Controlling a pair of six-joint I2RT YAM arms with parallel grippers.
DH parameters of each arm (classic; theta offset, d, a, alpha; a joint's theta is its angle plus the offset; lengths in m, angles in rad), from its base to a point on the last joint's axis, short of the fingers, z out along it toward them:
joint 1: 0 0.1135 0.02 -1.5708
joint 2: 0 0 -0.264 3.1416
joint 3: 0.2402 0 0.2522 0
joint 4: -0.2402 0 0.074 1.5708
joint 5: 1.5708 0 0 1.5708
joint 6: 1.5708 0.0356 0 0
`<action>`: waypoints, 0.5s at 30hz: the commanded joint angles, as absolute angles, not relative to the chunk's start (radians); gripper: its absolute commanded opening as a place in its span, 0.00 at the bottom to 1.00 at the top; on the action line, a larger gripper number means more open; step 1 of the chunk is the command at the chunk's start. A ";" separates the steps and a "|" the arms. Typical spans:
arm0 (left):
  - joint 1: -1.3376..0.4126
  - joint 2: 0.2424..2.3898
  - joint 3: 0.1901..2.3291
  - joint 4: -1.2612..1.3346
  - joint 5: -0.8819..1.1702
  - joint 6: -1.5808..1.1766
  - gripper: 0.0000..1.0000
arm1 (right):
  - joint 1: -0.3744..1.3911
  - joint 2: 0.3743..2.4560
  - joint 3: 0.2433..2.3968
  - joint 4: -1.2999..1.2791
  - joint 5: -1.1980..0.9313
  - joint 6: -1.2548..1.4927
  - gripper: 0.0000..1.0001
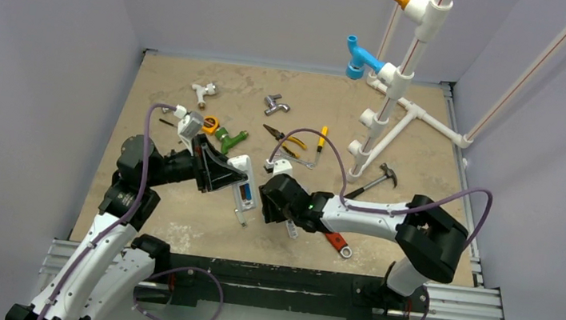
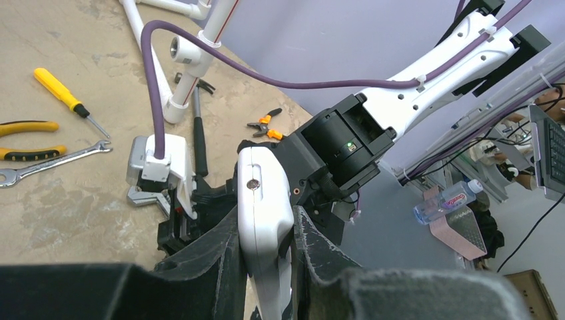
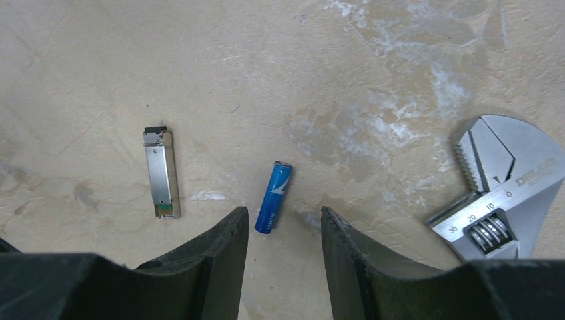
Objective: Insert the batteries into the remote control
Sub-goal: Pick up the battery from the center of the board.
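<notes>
The white remote control (image 1: 243,178) is tilted up off the table, gripped at its sides by my left gripper (image 1: 218,170). Something blue (image 1: 246,194) shows in its open back recess. In the left wrist view the fingers are shut on the remote (image 2: 263,193), with the left gripper (image 2: 265,213) round its upper part. One blue battery (image 3: 273,197) lies loose on the table just beyond the tips of my right gripper (image 3: 284,215), which is open, empty and a little above the table. In the top view the right gripper (image 1: 287,218) points down, right of the remote.
A silvery metal piece (image 3: 161,173) lies left of the battery. The red-handled wrench (image 1: 337,243) has its jaw (image 3: 503,180) to the left. Pliers (image 1: 282,137), a screwdriver (image 1: 321,138), a hammer (image 1: 374,180) and a white pipe frame (image 1: 385,115) stand farther back.
</notes>
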State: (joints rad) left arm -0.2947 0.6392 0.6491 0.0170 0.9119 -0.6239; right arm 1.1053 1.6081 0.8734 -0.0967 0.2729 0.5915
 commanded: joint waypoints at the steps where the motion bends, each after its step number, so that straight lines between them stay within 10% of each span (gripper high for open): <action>1: -0.291 0.636 0.692 0.048 0.911 -0.607 0.00 | 1.121 1.633 0.934 -0.112 0.259 0.613 0.42; 15: -0.291 0.631 0.686 0.048 0.909 -0.606 0.00 | 1.132 1.746 0.994 -0.179 0.278 0.605 0.22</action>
State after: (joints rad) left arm -0.2947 0.6411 0.6491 0.0170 0.9115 -0.6239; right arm 1.1210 1.7306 0.9615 -0.1303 0.2539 0.6044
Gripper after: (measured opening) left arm 0.227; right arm 0.245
